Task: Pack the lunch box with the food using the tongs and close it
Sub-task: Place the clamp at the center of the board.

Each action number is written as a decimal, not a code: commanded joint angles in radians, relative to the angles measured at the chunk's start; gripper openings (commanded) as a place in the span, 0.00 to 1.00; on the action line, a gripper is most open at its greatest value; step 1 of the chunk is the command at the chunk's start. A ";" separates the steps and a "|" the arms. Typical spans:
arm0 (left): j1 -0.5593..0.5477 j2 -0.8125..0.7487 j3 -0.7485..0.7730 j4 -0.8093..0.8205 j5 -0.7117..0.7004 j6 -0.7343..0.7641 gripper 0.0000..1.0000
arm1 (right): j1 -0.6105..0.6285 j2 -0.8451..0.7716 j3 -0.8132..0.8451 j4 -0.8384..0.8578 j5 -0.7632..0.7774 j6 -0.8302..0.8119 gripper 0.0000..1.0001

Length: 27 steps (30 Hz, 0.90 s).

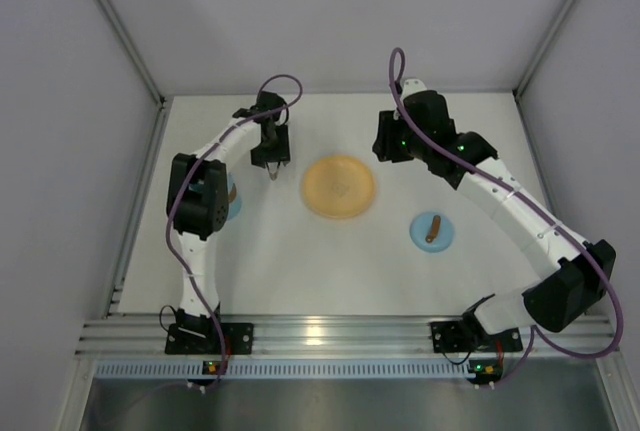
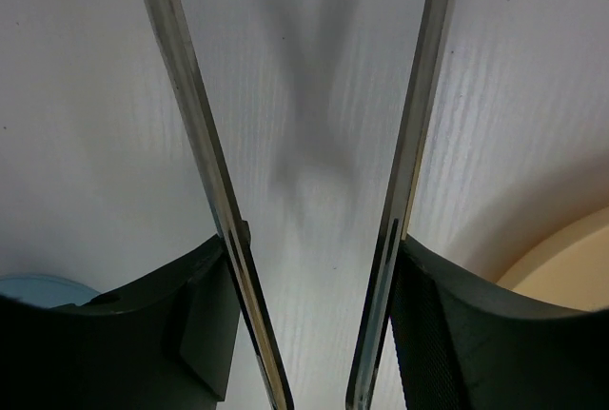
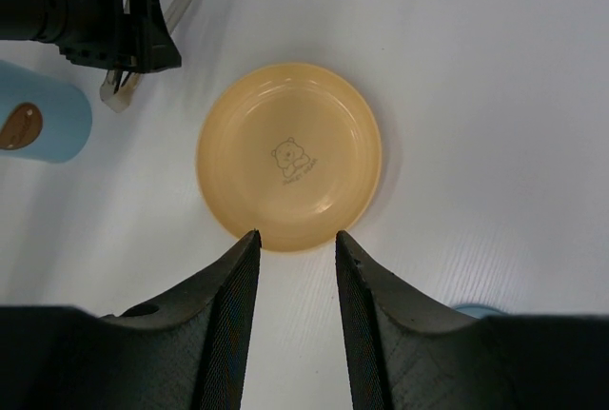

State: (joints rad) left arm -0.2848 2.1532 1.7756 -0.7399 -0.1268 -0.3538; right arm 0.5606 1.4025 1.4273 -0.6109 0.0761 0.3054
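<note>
Silver tongs (image 2: 200, 115) are clamped by the left gripper (image 2: 314, 282) mid-frame; the right gripper (image 3: 297, 244) is held apart, empty, beside the orange plate (image 3: 290, 158).

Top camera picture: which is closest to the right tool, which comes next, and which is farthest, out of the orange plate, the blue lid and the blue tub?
1. orange plate: mid-table, just beside the right tool.
2. blue lid: on the right side, nearer the arm bases.
3. blue tub: far over on the left, partly hidden behind the left arm.
</note>
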 commanded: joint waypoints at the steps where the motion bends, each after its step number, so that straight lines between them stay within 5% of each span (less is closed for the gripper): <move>1: 0.001 0.014 -0.015 0.065 -0.002 -0.008 0.62 | -0.013 0.004 0.021 0.031 -0.018 -0.014 0.37; 11: 0.001 0.013 -0.033 0.070 -0.010 -0.016 0.76 | -0.019 -0.002 0.016 0.031 -0.021 -0.012 0.44; 27: -0.066 -0.161 0.065 0.010 -0.077 0.021 0.78 | -0.041 -0.020 0.028 0.025 -0.015 -0.012 0.48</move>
State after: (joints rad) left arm -0.3191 2.0754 1.7847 -0.7231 -0.1726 -0.3580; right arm 0.5381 1.4025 1.4273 -0.6102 0.0582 0.3058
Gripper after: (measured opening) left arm 0.777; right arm 0.474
